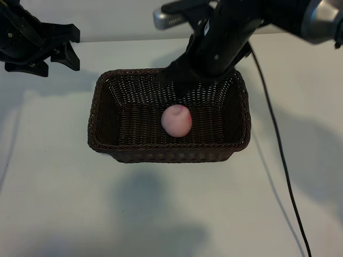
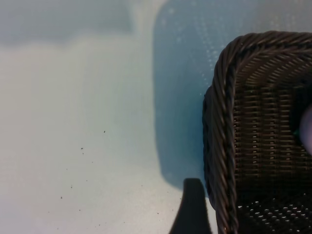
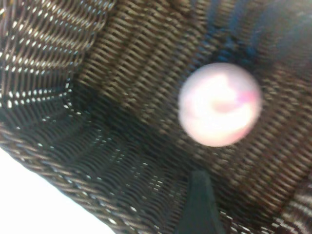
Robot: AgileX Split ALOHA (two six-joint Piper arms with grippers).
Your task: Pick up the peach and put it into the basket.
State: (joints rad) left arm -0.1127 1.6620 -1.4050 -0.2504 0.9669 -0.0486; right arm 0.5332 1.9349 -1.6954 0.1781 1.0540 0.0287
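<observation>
Above the basket (image 1: 107,115), right gripper (image 1: 179,88) jaws apart, peach (image 1: 176,120) lying free inside.

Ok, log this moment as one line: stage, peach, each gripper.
stage: after drop | peach: lying free inside basket | right gripper: over basket's far side, holds nothing | left gripper: open, parked outside basket's far-left corner

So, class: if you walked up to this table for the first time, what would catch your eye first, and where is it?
The pink peach stands out first, lying on the floor of the dark woven basket at the middle of the white table. Next comes the black right arm reaching over the basket's far rim, its right gripper up beyond the peach. The left gripper hangs idle, open, at the far left corner.
</observation>
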